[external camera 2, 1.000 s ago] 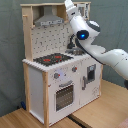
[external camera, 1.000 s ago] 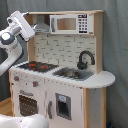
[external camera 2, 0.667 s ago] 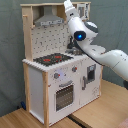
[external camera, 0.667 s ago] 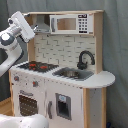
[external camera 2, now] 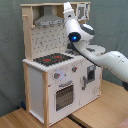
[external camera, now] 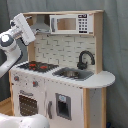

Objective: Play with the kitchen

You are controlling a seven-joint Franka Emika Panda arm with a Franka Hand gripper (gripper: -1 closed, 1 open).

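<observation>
The toy kitchen is white and light wood. Both exterior views show its black-red stovetop (external camera: 37, 65) (external camera 2: 54, 59) and its oven door (external camera: 27, 103) (external camera 2: 64, 95). The first exterior view also shows the microwave cabinet (external camera: 69, 23), black faucet (external camera: 86, 58) and sink (external camera: 73, 74). The grey hood (external camera 2: 47, 20) appears in the second exterior view. My gripper (external camera: 25, 27) (external camera 2: 67, 9) is held high, level with the hood, above the stovetop side. It is not touching the counter.
The white arm (external camera 2: 102, 54) reaches across the kitchen's front in the second exterior view. A grey-green curtain hangs behind. A wooden tabletop (external camera 2: 100, 117) lies below. The rounded counter end (external camera: 102, 79) juts out on the first exterior view's right.
The arm has shifted slightly, its wrist moving a little toward the second exterior view's left. The gripper stays high near the hood. Nothing on the kitchen has moved.
</observation>
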